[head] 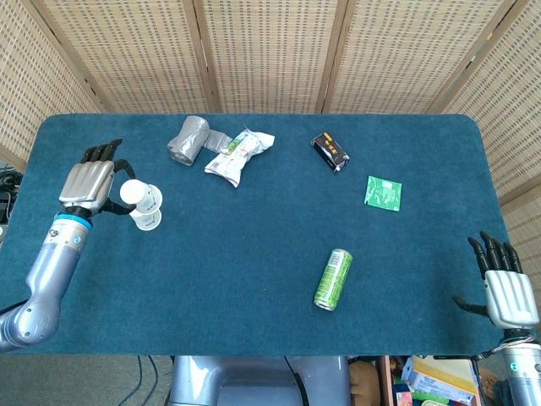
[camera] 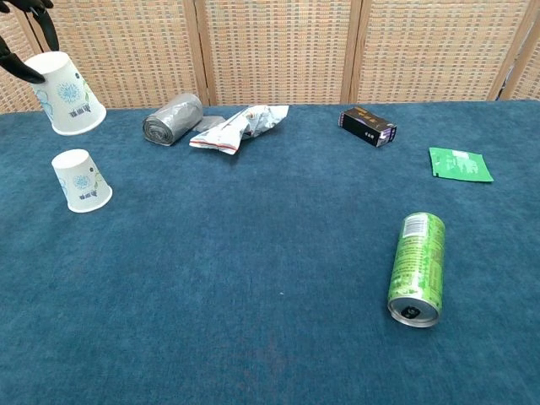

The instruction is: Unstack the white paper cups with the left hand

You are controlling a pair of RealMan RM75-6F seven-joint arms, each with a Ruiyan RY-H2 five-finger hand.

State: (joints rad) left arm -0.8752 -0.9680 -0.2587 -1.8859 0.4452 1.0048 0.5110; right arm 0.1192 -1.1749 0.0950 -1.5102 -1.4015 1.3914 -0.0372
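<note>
Nearest the chest camera I see a green drink can (camera: 416, 268) lying on its side on the blue desk (camera: 253, 321), top toward me, right of centre. Farther right lies a flat green packet (camera: 460, 164), well apart from the can. A small black box (camera: 368, 125) sits at the far side, right of centre. Far centre: a crumpled white snack wrapper (camera: 239, 126) just beside a grey roll (camera: 173, 119) on its left; I can't tell if they touch.

Task cups are at the left. One white paper cup (camera: 81, 180) stands upside down on the desk, alone. A second white paper cup (camera: 67, 93), also mouth-down and tilted, is raised above the desk, farther away and slightly left of the first, apart from it. My left robot hand (head: 89, 180) grips this raised cup; the head view shows the hand beside the cup, and the chest view shows dark fingertips (camera: 18, 66) on its upper left side.

My right robot hand (head: 505, 283) sits at the near right edge of the desk in the head view, fingers extended and apart, holding nothing, well away from every object. It doesn't show in the chest view.
</note>
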